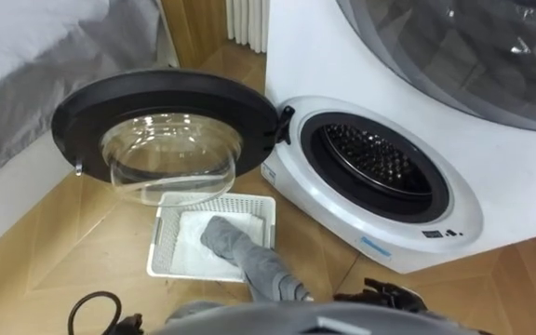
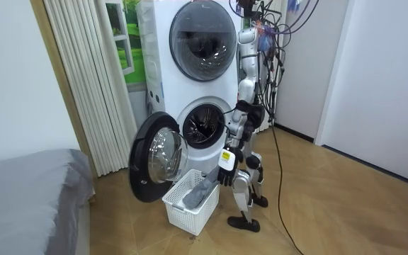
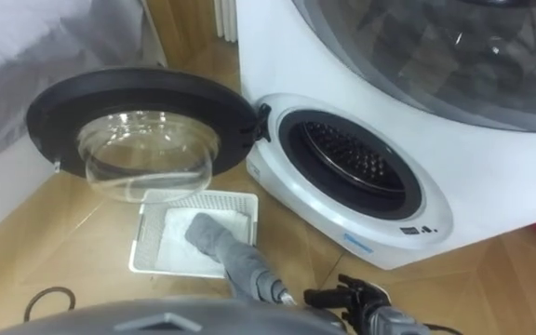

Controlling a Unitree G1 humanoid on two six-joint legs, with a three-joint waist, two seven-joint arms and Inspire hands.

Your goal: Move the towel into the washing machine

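Note:
A grey towel (image 1: 235, 244) trails from the white basket (image 1: 164, 244) on the floor up toward me. My left hand (image 1: 293, 291) is open, not holding it. In the room view the towel (image 2: 200, 194) lies partly in the basket (image 2: 183, 212). The lower washing machine's drum (image 1: 376, 160) stands open just right of the basket, with its round door (image 1: 166, 121) swung out to the left over the basket's far edge. My right hand (image 1: 391, 298) shows low on the right, dark, its fingers relaxed and holding nothing. I stand bent beside the basket, facing the machine.
A second machine (image 2: 202, 32) is stacked on top of the lower one. A grey bed (image 1: 35, 65) lies to the left. The floor is wood, and a black cable loop (image 1: 96, 309) hangs above it at the lower left. In the room view, cables (image 2: 278, 142) hang to the right of the machines.

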